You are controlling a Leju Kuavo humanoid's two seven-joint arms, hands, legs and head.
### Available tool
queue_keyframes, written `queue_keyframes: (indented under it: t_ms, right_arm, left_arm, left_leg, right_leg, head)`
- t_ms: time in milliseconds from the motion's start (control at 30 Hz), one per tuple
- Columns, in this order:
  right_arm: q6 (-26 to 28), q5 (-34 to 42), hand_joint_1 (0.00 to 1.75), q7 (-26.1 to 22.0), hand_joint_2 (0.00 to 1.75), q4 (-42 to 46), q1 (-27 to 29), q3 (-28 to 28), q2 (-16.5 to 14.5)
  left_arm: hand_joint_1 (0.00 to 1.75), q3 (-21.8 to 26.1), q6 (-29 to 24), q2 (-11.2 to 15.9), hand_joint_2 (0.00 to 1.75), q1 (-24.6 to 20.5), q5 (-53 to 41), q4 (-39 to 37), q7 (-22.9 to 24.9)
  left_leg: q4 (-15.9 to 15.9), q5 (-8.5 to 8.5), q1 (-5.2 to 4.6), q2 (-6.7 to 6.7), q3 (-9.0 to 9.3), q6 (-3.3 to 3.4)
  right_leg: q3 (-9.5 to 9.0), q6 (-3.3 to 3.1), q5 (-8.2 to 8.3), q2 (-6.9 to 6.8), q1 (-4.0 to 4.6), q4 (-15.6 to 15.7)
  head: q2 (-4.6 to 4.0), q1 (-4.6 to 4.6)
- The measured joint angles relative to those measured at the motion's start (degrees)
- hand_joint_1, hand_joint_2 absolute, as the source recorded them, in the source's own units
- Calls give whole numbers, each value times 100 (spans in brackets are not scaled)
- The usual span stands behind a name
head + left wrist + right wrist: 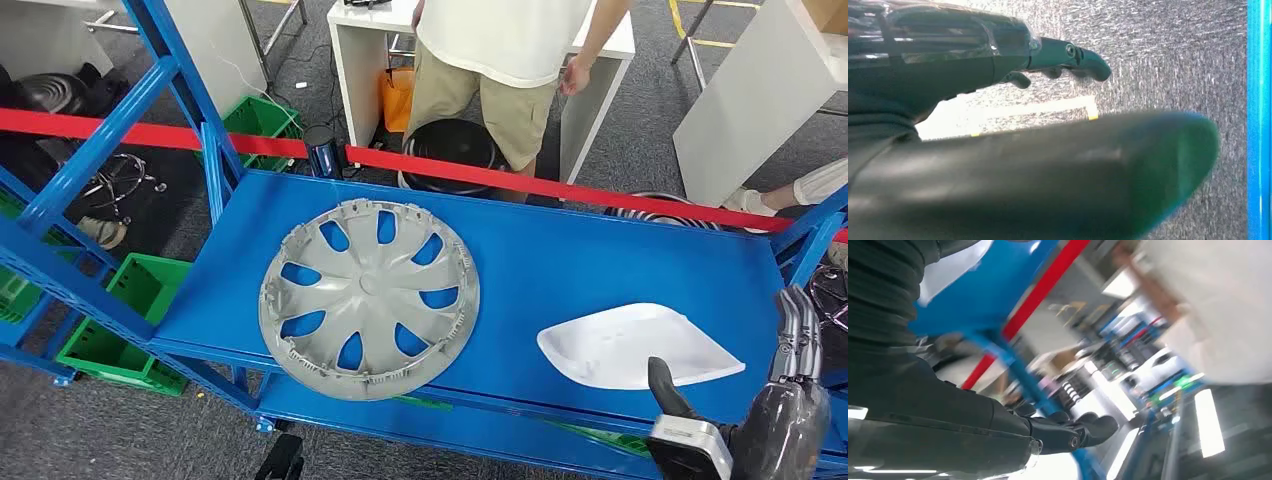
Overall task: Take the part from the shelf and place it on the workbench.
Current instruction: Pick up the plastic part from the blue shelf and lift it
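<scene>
On the blue shelf (600, 250), centre-left: grey wheel cover (369, 297), lying flat, near edge just over the shelf's front lip. To its right, well apart: white curved part (635, 345), also flat on the shelf deck, untouched. Which of the two is meant by "the part" not determinable from the task wording; nearer the raised hand, the white one.

At near right, below the shelf front: right hand (775, 400), raised, fingers extended upward and apart from the thumb, empty, close beside the white part's right end but not in contact. In the right wrist view, same hand (998, 425) seen against shelf frame and red tape (1038, 290), fingers outstretched, nothing between them.

In the left wrist view: left hand (1023, 125) over grey carpet, thumb and fingers apart, nothing held.

Beyond the shelf, far side: person (500, 60) standing at a white table (360, 60).

Progress, as judged: early reach stage. Nothing grasped; lift from the shelf, carry and placement on the workbench all remaining. Workbench not identifiable with certainty.
</scene>
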State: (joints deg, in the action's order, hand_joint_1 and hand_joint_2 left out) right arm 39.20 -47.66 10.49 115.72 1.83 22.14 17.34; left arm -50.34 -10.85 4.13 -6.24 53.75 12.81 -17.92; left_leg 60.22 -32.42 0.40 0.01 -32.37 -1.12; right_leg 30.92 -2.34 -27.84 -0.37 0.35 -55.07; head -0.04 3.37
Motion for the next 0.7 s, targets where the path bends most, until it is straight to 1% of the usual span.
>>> queue_keyframes:
  t_ms: [67, 100, 133, 167, 200, 233, 267, 300, 333, 367, 400, 433, 467, 500, 533, 567, 600, 633, 667, 700]
  right_arm:
    - [-152, -76, 0, 303, 175, -9, -17, 14, 27]
    - [-324, -150, 0, 609, 175, -22, -35, 33, 63]
    - [-515, -195, 0, 895, 175, -39, -55, 59, 114]
    - [-737, -217, 0, 1173, 175, -59, -78, 93, 177]
    - [-1054, -204, 0, 1493, 175, -75, -121, 137, 259]
    - [-1537, -164, 0, 1845, 175, -87, -181, 189, 367]
    - [-2149, -123, 0, 2166, 175, -93, -247, 236, 498]
    - [-2837, -93, 0, 2419, 175, -92, -311, 275, 656]
    - [-3440, -88, 0, 2550, 175, -89, -355, 301, 814]
    - [-3848, -101, 0, 2571, 175, -85, -384, 309, 955]
    - [-4118, -118, 0, 2575, 175, -83, -409, 315, 1072]
    - [-4272, -133, 0, 2579, 175, -83, -433, 317, 1153]
    - [-4386, -144, 0, 2581, 175, -84, -459, 317, 1218]
    - [-4492, -152, 0, 2582, 175, -85, -485, 317, 1273]
    - [-4589, -149, 0, 2583, 175, -87, -513, 320, 1325]
    - [-4679, -130, 0, 2584, 175, -92, -544, 326, 1371]
    - [-4775, -86, 0, 2584, 175, -98, -578, 337, 1410]
    - [-4881, -12, 0, 2584, 175, -108, -606, 352, 1439]
    - [-4997, 91, 0, 2584, 175, -118, -630, 371, 1457]
    - [-5116, 210, 0, 2584, 175, -128, -654, 394, 1473]
  left_arm:
    - [0, -8, 1, 0, 0, -1, 9, 0, -1]
    - [0, -14, 2, 1, 0, 0, 18, 0, -2]
    - [0, -19, 2, 2, 0, 4, 28, 0, 2]
    - [0, -21, 7, 4, 0, 10, 39, -1, 15]
    - [0, -22, 26, 8, 0, 15, 45, -1, 41]
    - [0, -24, 57, 13, 0, 17, 46, -2, 74]
    - [0, -26, 89, 16, 0, 16, 42, -3, 107]
    - [0, -31, 120, 11, 0, 12, 34, -3, 135]
    - [0, -41, 139, 3, 0, 7, 28, -3, 150]
    - [0, -57, 148, -8, 0, 6, 25, -3, 158]
    - [0, -79, 157, -20, 0, 11, 23, -3, 168]
    - [0, -100, 166, -26, 0, 20, 21, -5, 175]
    - [0, -116, 173, -30, 0, 28, 17, -8, 182]
    - [0, -127, 179, -32, 0, 31, 11, -10, 191]
    - [0, -132, 185, -33, 0, 27, 5, -12, 198]
    - [0, -138, 191, -33, 0, 23, 1, -13, 208]
    - [0, -148, 199, -34, 0, 21, -1, -14, 216]
    - [0, -157, 207, -35, 0, 23, -2, -14, 222]
    - [0, -166, 211, -34, 0, 25, -1, -15, 225]
    - [0, -173, 214, -34, 0, 25, -1, -17, 226]
  left_leg:
    - [376, -191, 8, -8, -181, -23]
    - [730, -354, 16, -15, -355, -46]
    - [1027, -454, 22, -16, -506, -69]
    - [1184, -460, 27, -14, -592, -89]
    - [1143, -354, 35, -11, -582, -106]
    - [901, -159, 46, -4, -470, -120]
    - [558, 41, 59, 5, -306, -128]
    - [235, 175, 66, 10, -148, -123]
    - [23, 238, 69, 13, -50, -90]
    - [-69, 234, 63, 12, -16, -49]
    - [-74, 215, 52, 9, -23, 0]
    - [-65, 225, 53, 8, -39, 46]
    - [-72, 237, 56, 8, -44, 76]
    - [-78, 249, 62, 10, -47, 105]
    - [-83, 260, 69, 13, -51, 129]
    - [-85, 265, 67, 18, -56, 145]
    - [-84, 266, 64, 25, -62, 154]
    - [-83, 266, 60, 33, -65, 158]
    - [-82, 264, 57, 40, -66, 161]
    - [-81, 262, 54, 44, -65, 164]
  right_leg:
    - [-1, -5, 11, -3, -6, 14]
    - [-4, -10, 16, -6, -10, 25]
    - [-2, -5, 14, -9, -12, 18]
    - [-2, 4, 5, -11, -14, 5]
    - [-2, 19, -7, -10, -18, -15]
    - [-2, 43, -26, -4, -24, -48]
    - [3, 76, -56, 1, -32, -97]
    - [24, 119, -95, 7, -28, -165]
    - [51, 159, -129, 9, -23, -228]
    - [78, 195, -151, 8, -16, -273]
    - [100, 223, -157, 8, -10, -298]
    - [109, 240, -154, 7, -17, -300]
    - [119, 265, -174, 8, -23, -319]
    - [154, 293, -243, 9, -30, -400]
    - [232, 324, -370, 10, -37, -582]
    - [364, 355, -549, 10, -44, -885]
    - [533, 375, -738, 10, -49, -1263]
    - [693, 386, -880, 10, -52, -1617]
    - [799, 385, -928, 10, -53, -1844]
    - [814, 372, -861, 11, -52, -1868]
  head:
    - [0, 11]
    - [0, 22]
    - [0, 23]
    - [0, 24]
    - [0, 24]
    - [0, 26]
    - [0, 28]
    - [0, 34]
    - [1, 35]
    - [1, 33]
    - [2, 31]
    - [2, 26]
    - [2, 22]
    - [2, 18]
    - [2, 14]
    - [2, 9]
    - [2, 7]
    - [2, 7]
    - [2, 8]
    - [2, 6]
